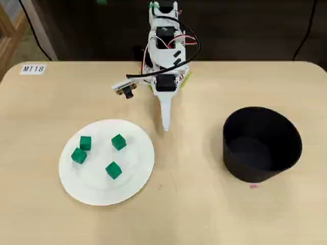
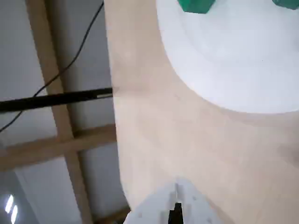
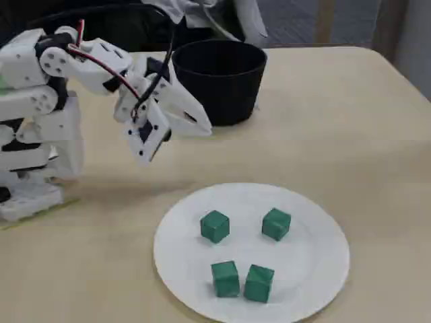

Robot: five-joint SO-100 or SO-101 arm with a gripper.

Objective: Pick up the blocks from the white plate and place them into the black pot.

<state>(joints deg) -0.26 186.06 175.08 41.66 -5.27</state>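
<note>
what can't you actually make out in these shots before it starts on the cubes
- Black pot floor: overhead view shows only dark shadow; in the fixed view its wall hides the inside, so its contents are unclear.
- Green cubes: in the wrist view, only two show, cut off by the top edge; the white plate is also cropped.
- Gripper: the jaws look closed, but only their tips show in the wrist view.

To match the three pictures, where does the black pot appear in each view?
Overhead view: black pot at right, on the table.
Wrist view: not in it.
Fixed view: black pot at top centre, behind the end effector.
Shared landmark: white plate.
</note>
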